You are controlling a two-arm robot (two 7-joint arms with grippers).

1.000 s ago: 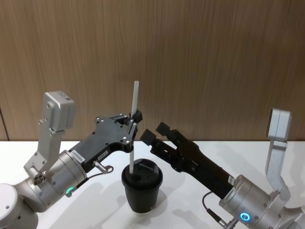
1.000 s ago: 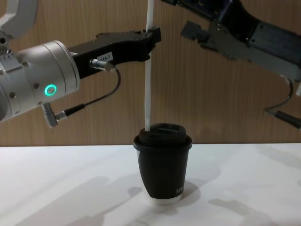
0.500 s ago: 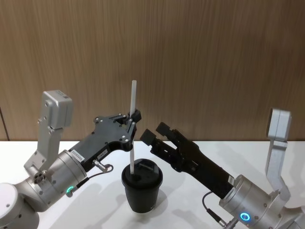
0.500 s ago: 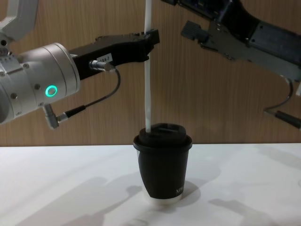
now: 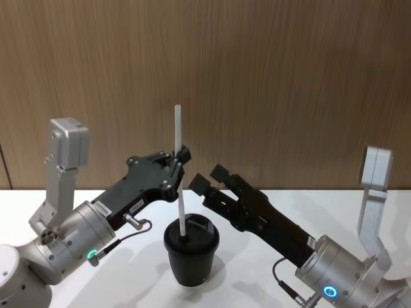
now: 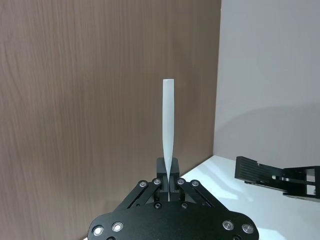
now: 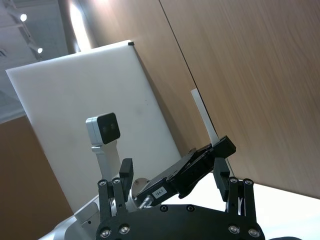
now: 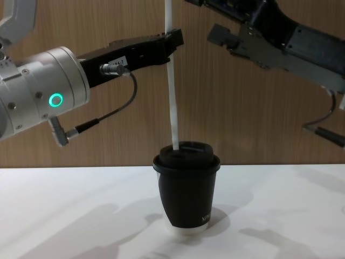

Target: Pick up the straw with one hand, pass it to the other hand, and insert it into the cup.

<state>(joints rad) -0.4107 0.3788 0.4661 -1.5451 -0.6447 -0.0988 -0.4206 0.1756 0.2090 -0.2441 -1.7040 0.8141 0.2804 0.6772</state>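
Observation:
My left gripper (image 5: pixel 181 162) is shut on the white straw (image 5: pixel 182 205) about halfway up its length. The straw stands nearly upright, leaning slightly. Its lower end rests on the lid of the black cup (image 5: pixel 191 255); whether it has entered the lid opening I cannot tell. From the chest, the straw (image 8: pixel 172 97) runs from the left gripper (image 8: pixel 174 40) down to the lid's left part above the cup (image 8: pixel 187 189). My right gripper (image 5: pixel 209 178) hangs open just right of the straw, above the cup, holding nothing. In the left wrist view the straw (image 6: pixel 168 125) rises from the pinched fingertips.
The cup stands on a white table (image 8: pixel 81 216) in front of a wood-panelled wall (image 5: pixel 289 77). The right gripper (image 8: pixel 213 21) hovers high at the upper right of the chest view. A black cable (image 8: pixel 108 116) loops under the left arm.
The straw has tilted: its top swung left and its lower end slid right, further onto the lid. The left arm shifted a little. The right gripper stayed still and open.

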